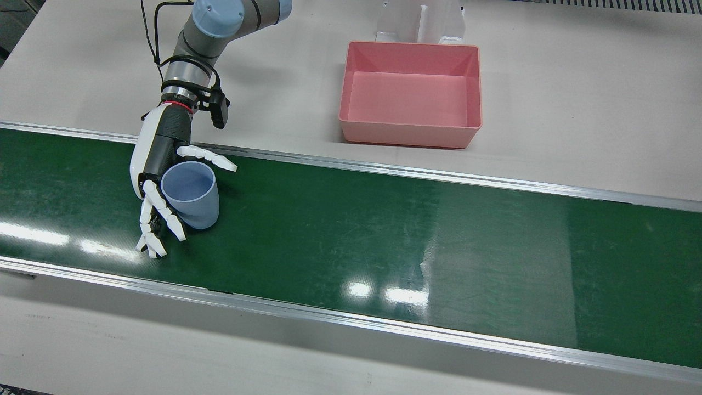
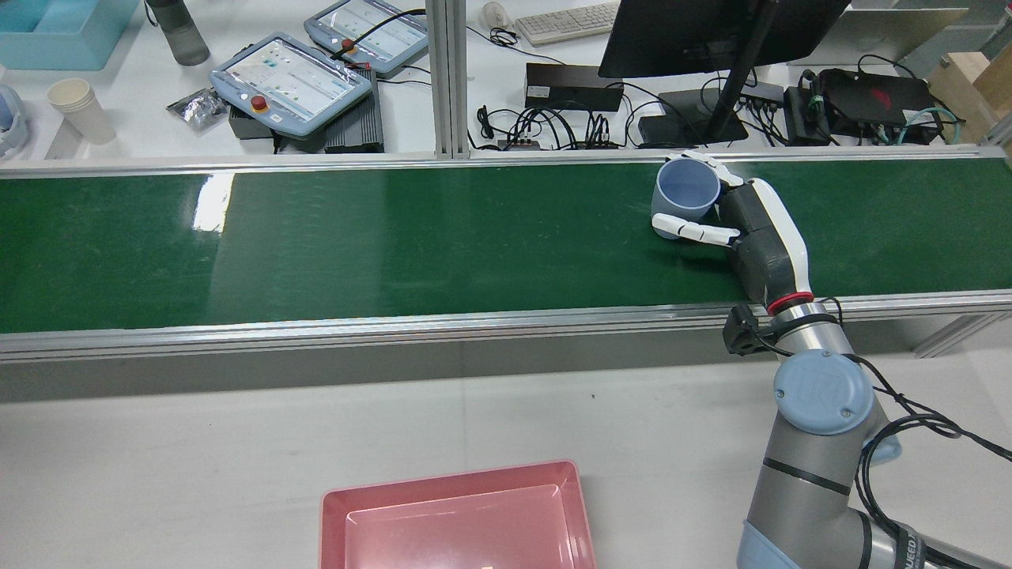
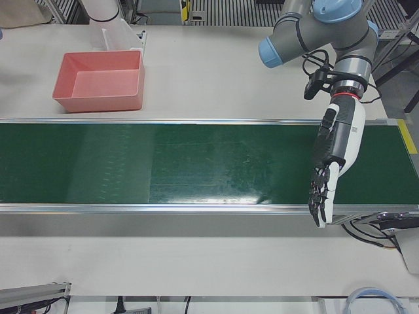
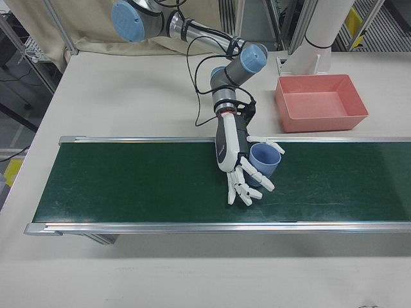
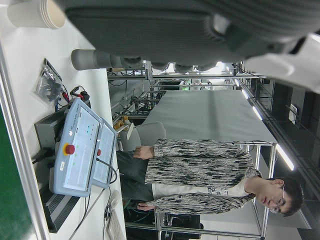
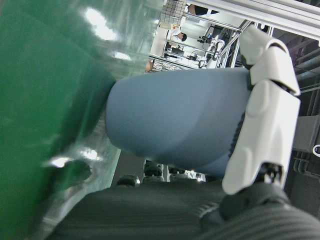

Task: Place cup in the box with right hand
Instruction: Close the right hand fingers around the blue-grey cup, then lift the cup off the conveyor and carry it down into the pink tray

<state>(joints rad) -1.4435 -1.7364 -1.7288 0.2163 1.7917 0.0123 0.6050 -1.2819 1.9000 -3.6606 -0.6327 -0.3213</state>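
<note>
A blue-grey cup (image 1: 191, 192) stands upright on the green belt (image 1: 384, 230), mouth up. My right hand (image 1: 159, 164) lies beside it with the cup against its palm. The thumb reaches along one side of the rim and the fingers (image 1: 156, 219) stretch almost straight past the other side, spread apart. The rear view shows the cup (image 2: 686, 194) between thumb and fingers of the right hand (image 2: 759, 229). In the right hand view a white finger (image 6: 265, 120) lies across the cup (image 6: 175, 125). The pink box (image 1: 406, 134) is empty on the table behind the belt. My left hand (image 3: 334, 157) hangs over the belt's other end, fingers straight, holding nothing.
Aluminium rails (image 1: 384, 170) run along both sides of the belt. A white pedestal (image 1: 419, 22) stands right behind the box. Beyond the belt's far side are teach pendants (image 2: 292, 79), cables and a monitor (image 2: 711, 32). A person (image 5: 210, 175) sits there.
</note>
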